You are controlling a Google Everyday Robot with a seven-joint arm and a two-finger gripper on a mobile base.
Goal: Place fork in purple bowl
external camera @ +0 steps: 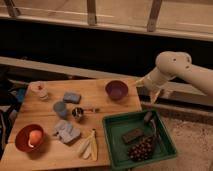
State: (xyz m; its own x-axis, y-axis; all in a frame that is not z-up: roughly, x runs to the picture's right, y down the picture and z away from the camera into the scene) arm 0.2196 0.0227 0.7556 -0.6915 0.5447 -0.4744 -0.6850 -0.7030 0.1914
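Fork (pixel 92 110), likely the thin silvery piece mid-desk just beside the metal cup (pixel 77 113): light, stiff, slick, lying flat. Pinch across the handle's middle, clear of the cup. Purple bowl (pixel 116 90) near far right corner. Gripper (pixel 155 93) hangs off the right edge beside it; open and empty. Counts: one fork, one purple bowl, one red bowl (pixel 21 142).

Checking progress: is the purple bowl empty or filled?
Empty: the purple bowl shows only its bare inside. The gripper hangs beside it, past the table edge.
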